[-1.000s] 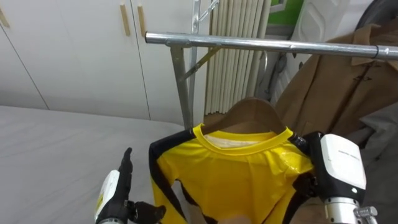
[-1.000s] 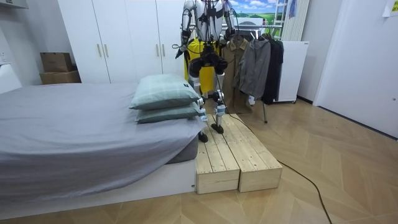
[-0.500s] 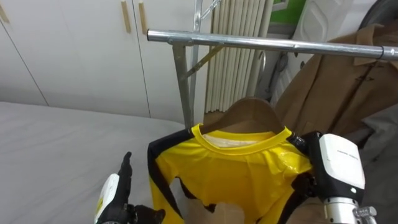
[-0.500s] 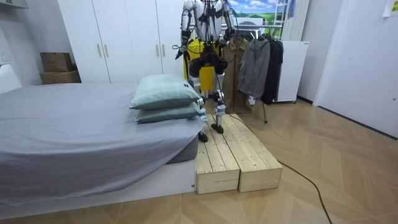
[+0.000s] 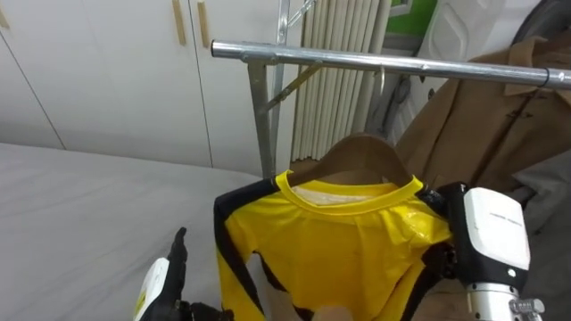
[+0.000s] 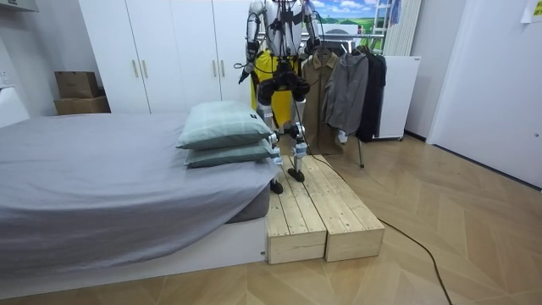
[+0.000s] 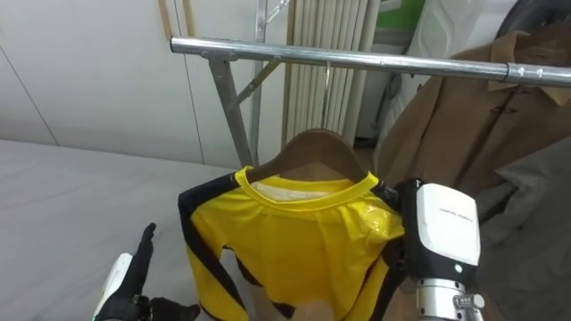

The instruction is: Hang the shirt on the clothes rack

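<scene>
The shirt (image 5: 339, 241) is showing bright yellow with black trim, the hanger (image 5: 361, 156) brown, the coat (image 5: 482, 125) tan, the rail (image 5: 357, 61) silver.

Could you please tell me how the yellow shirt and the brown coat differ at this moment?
The yellow shirt is bright with dark trim; the brown coat is plain tan. The shirt sits on a wooden hanger below the rail, towards its left end; the coat hangs from the rail further right. Both are at the same rail.
</scene>
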